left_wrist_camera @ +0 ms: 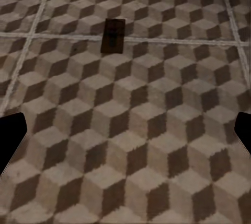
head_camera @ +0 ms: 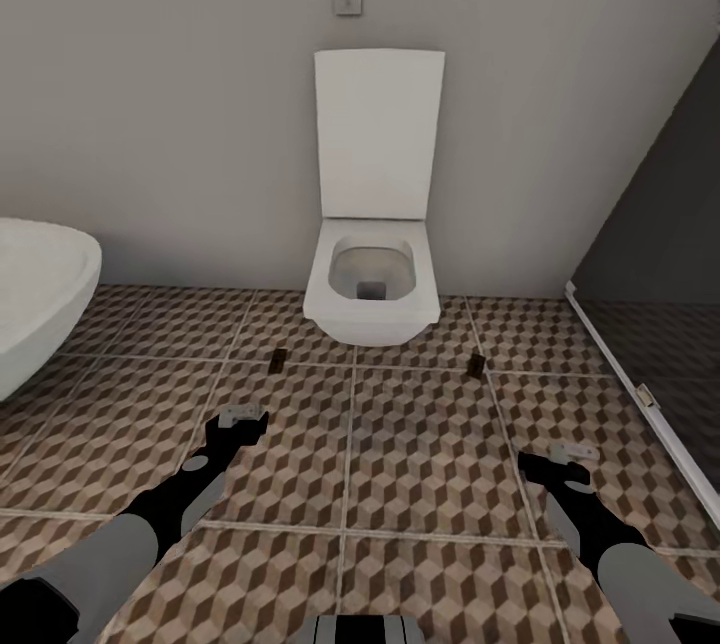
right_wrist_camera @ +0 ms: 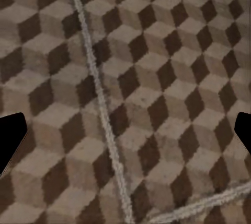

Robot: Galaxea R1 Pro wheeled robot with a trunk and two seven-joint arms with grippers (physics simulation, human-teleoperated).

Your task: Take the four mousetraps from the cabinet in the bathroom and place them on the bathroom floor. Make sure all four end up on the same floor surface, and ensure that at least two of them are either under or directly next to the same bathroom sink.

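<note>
Two mousetraps lie flat on the bathroom floor [head_camera: 420, 454] in front of the toilet, one at its left [head_camera: 280, 358] and one at its right [head_camera: 476, 365]. Each looks like a small dark rectangle on the cube-patterned tiles. The left one also shows in the left wrist view as a mousetrap [left_wrist_camera: 114, 36] lying across a grout line, ahead of the fingers. My left gripper [head_camera: 243, 416] hovers over the tiles short of it, open and empty [left_wrist_camera: 125, 135]. My right gripper [head_camera: 572, 452] hangs open over bare tiles [right_wrist_camera: 125, 135]. The cabinet is out of view.
A white wall-hung toilet [head_camera: 372, 294] with its lid up stands against the back wall. A white oval sink [head_camera: 35, 304] curves in at the left. A dark glass shower screen [head_camera: 660, 254] with a floor rail runs along the right.
</note>
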